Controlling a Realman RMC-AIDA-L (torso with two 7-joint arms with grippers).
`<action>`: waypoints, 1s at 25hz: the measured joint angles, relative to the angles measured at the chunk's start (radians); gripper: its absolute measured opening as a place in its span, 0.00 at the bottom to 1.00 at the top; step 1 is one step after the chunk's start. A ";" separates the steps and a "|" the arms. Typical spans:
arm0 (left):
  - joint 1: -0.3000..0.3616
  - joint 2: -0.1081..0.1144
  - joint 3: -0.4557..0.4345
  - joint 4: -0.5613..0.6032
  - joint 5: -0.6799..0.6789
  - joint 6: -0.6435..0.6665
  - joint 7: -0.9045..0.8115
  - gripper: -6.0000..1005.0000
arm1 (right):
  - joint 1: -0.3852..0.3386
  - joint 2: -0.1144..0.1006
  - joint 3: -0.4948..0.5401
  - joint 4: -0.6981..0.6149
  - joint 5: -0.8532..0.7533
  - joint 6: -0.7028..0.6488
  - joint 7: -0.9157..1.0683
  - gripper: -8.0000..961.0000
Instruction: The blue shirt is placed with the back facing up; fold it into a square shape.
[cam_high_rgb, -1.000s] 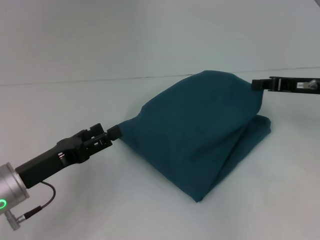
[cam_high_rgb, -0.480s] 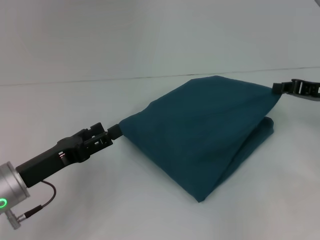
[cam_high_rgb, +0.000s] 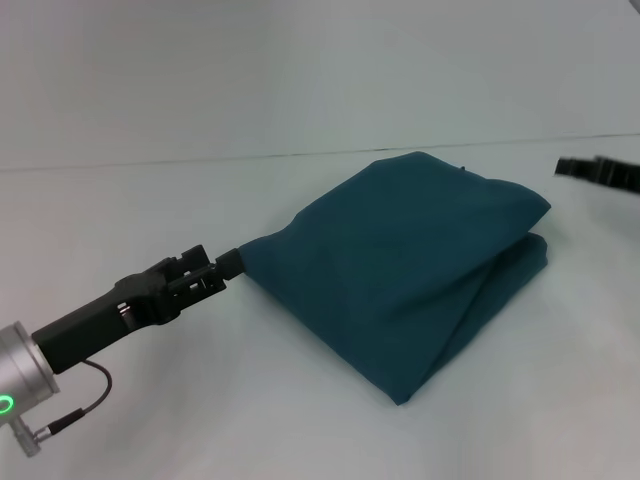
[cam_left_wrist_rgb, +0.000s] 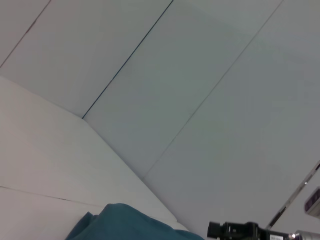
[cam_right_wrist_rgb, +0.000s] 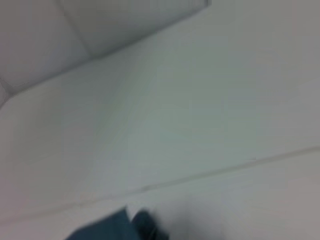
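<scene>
Jaws of our left gripper (cam_high_rgb: 232, 263) are open at the blue shirt's (cam_high_rgb: 400, 265) near corner; it lies folded on the desk (cam_high_rgb: 200, 410). Our right gripper (cam_high_rgb: 572, 168) hangs apart beside it, seemingly empty.

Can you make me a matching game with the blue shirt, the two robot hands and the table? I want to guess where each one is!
Things:
1. blue shirt
2. left gripper
3. right gripper
4. table

Places or states:
A. white surface under everything
B. open at the shirt's left corner
C. folded over, lying in the middle
D. off to the right, apart from the shirt

Pairs: 1-C, 2-B, 3-D, 4-A
</scene>
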 joint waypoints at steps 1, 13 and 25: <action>-0.001 0.000 0.000 0.000 0.000 0.000 0.000 0.95 | -0.001 -0.001 0.001 -0.005 0.030 -0.002 -0.016 0.14; -0.001 0.002 -0.006 0.000 -0.008 -0.012 0.000 0.95 | 0.076 -0.012 -0.173 -0.001 0.048 -0.164 -0.085 0.32; -0.001 -0.004 -0.008 0.000 -0.009 -0.046 0.003 0.95 | 0.135 0.017 -0.280 0.132 -0.022 0.002 -0.088 0.01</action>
